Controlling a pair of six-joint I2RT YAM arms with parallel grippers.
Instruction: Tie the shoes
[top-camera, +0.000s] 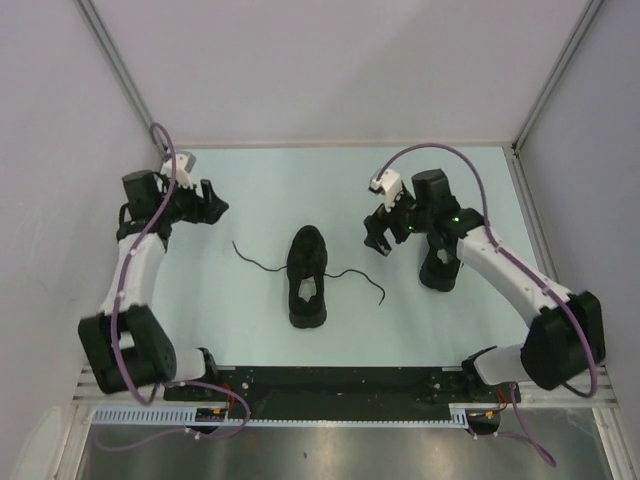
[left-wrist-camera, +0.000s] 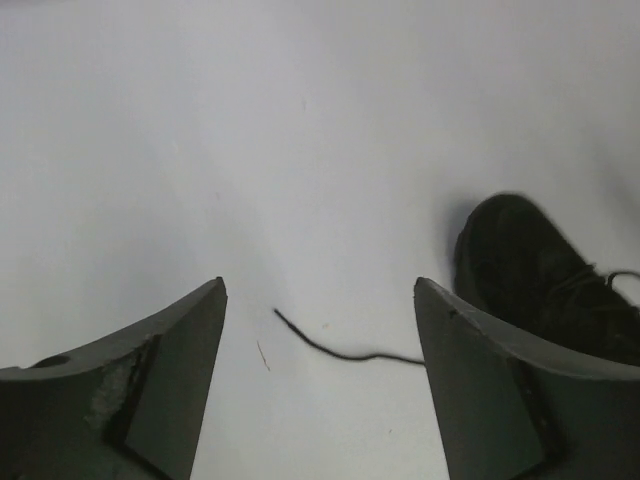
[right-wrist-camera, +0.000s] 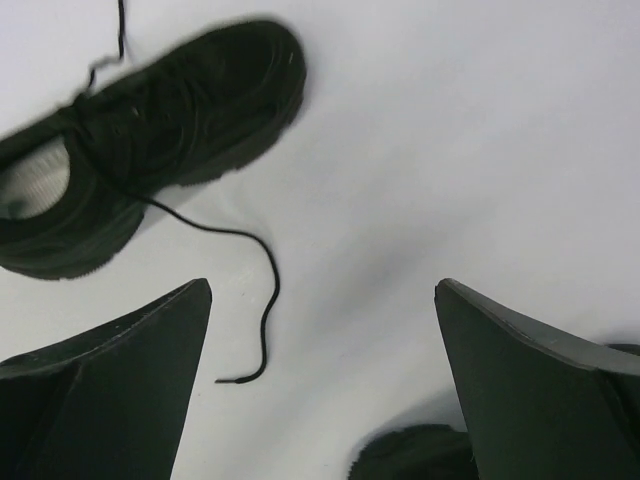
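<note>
On my left, the left gripper (top-camera: 206, 206) sits with its jaws spread and nothing between them, well off to the left of the shoe (top-camera: 307, 276) and a little farther back on the table (top-camera: 250, 175). In the left wrist view the tip of the left lace (left-wrist-camera: 335, 352) lies loose on the surface in the gap between the two fingers (left-wrist-camera: 170, 380), and the shoe's toe shows just beyond the right-hand finger. The black shoe rests in the middle of the table between the two arms, toe pointing away from the bases, its paler insole (top-camera: 306, 291) open to view and both laces trailing untied. I cannot make out any brand or writing on it. The right lace (top-camera: 362, 279) snakes out toward the right gripper (top-camera: 383, 241), which is also released and empty, near the shoe's right side; from its wrist camera the lace end lies on the table between its fingers.
</note>
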